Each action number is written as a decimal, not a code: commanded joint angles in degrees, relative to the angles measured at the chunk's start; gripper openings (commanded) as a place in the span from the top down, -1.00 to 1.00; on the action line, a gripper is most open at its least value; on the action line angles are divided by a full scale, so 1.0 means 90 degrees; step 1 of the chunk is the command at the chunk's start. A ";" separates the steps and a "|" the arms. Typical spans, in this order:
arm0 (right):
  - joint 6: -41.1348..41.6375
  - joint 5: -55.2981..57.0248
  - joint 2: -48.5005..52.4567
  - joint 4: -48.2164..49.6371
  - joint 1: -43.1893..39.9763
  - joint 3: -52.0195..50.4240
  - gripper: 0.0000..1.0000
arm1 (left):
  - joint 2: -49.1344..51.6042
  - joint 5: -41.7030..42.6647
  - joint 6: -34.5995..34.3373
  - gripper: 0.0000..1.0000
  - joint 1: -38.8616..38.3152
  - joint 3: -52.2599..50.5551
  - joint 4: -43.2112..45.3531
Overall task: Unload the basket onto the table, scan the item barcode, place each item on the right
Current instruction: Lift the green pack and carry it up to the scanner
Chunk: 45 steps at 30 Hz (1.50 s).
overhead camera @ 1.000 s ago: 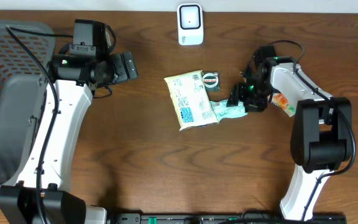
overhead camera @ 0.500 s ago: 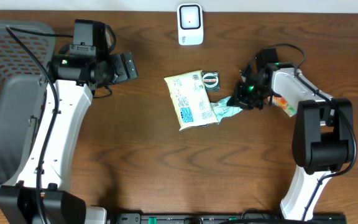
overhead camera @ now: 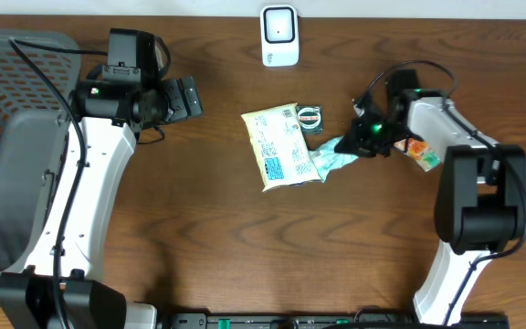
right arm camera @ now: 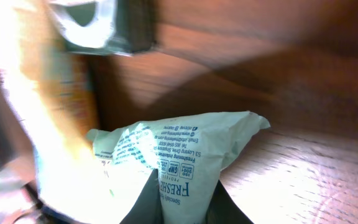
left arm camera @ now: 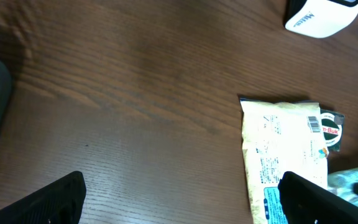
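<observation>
Overhead, the right hand (overhead camera: 352, 144) has snapped closed since a second ago and now pinches the right end of the pale green packet (overhead camera: 330, 159), which is being lifted off the desk (overhead camera: 245, 238) beside the cream pouch (overhead camera: 279, 146). Bare wood lies open on the near side, with the white scanner (overhead camera: 279, 37) at the far edge. The packet's long axis runs left-right, slightly slanted, and the left hand (overhead camera: 188, 97) hangs spread wide.

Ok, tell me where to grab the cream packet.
Probably its long bare edge toward the left gripper, pinched from that side: the packet lies flat, and the green pouch and tin crowd the other edge.
</observation>
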 commanded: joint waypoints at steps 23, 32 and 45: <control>-0.0143 -0.1554 -0.3762 -0.0044 -0.1120 0.0262 0.98 | 0.0041 0.0056 0.0017 -0.96 0.0005 0.0046 -0.0010; 0.0843 0.0996 -0.3762 -0.0075 0.0151 0.0437 0.97 | 0.0041 0.0056 0.0015 -0.96 0.0005 0.0046 -0.0010; 0.0478 0.4301 -0.1253 -0.1226 0.1753 0.4328 0.97 | 0.0041 0.0056 0.0017 -0.96 0.0005 0.0046 -0.0012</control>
